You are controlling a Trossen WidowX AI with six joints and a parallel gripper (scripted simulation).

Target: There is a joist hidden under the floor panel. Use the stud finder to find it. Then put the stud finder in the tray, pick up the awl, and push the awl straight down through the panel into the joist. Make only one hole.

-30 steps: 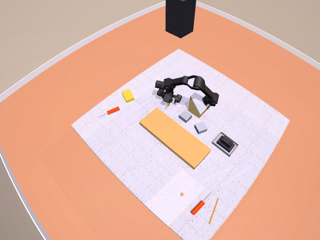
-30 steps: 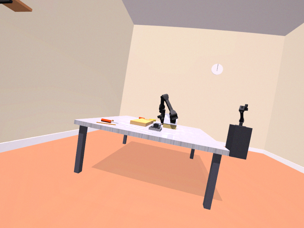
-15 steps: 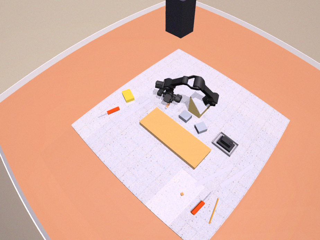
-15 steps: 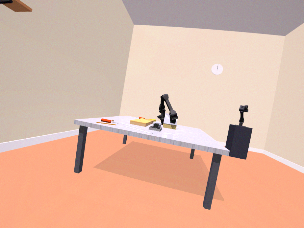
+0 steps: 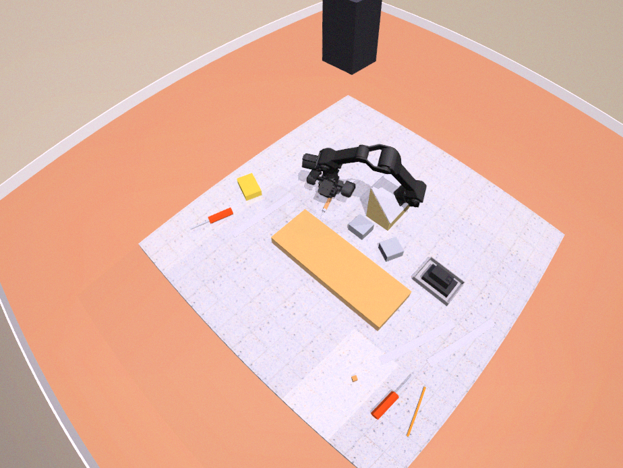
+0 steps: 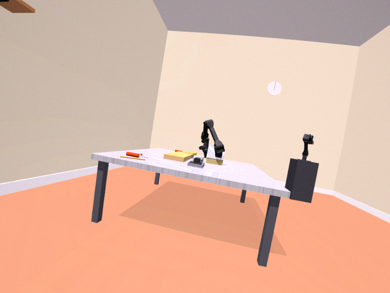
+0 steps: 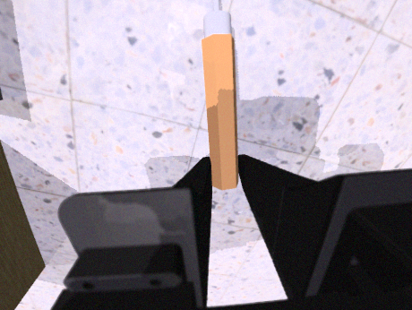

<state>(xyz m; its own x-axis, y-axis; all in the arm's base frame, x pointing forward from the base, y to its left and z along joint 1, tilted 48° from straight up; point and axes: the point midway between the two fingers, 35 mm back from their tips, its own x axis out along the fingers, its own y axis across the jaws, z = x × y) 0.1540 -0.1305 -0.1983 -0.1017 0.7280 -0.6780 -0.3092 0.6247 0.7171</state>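
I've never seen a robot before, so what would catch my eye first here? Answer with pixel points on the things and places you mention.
Probably the jointed black arm (image 5: pixel 388 157) (image 6: pixel 213 132) reaching over the pale speckled table (image 5: pixel 241 282) (image 6: pixel 236 176). Its gripper (image 5: pixel 326 197) (image 7: pixel 223 162) is shut on an orange-handled awl (image 5: pixel 326 204) (image 7: pixel 220 76). Nearby lies a long, flat yellow-orange panel (image 5: pixel 342 266) (image 6: pixel 178 156).

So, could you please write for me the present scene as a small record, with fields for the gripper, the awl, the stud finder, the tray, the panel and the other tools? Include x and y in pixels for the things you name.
gripper (image 5: pixel 327 195) (image 7: pixel 223 162): shut on the awl, low over the table
awl (image 5: pixel 326 204) (image 7: pixel 220 72): orange handle between the fingers, shaft pointing away
stud finder (image 5: pixel 439 278) (image 6: pixel 197 161): black, in the tray
tray (image 5: pixel 421 267) (image 6: pixel 196 166): grey, beside the panel
panel (image 5: pixel 338 271) (image 6: pixel 178 156): long, yellow-orange, lying flat
other tools: two red-handled tools (image 5: pixel 220 215) (image 5: pixel 385 404), lying apart
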